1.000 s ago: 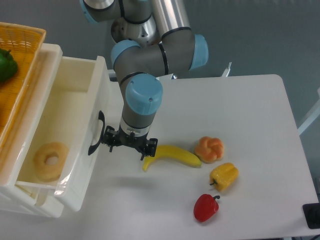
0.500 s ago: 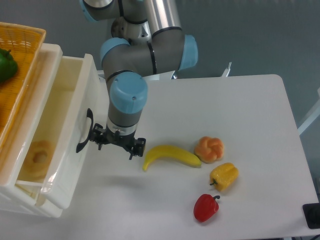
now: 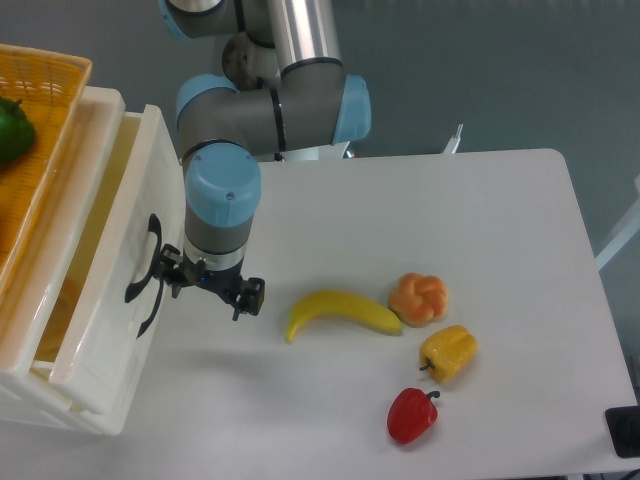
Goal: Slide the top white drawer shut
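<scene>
The top white drawer point(image 3: 105, 265) sits at the left, only a narrow gap left open. The gripper point(image 3: 205, 287) presses at its black handle point(image 3: 143, 272) — fingers spread, holding nothing. The push looks mid-way; next it needs a steady shove leftward until the front sits flush. The white table point(image 3: 480, 220) carries a banana point(image 3: 340, 312) and peppers — grey wall behind.

We count one banana point(image 3: 343, 312), one orange bun-shaped pastry point(image 3: 419, 298), and two bell peppers beyond it from the fingers point(image 3: 208, 287): one yellow pepper point(image 3: 448, 351) and one red pepper point(image 3: 412, 415). On the other side of the fingers we see two white drawers, each with one black handle point(image 3: 143, 272), one wicker basket point(image 3: 35, 120) and one green vegetable point(image 3: 12, 128).
</scene>
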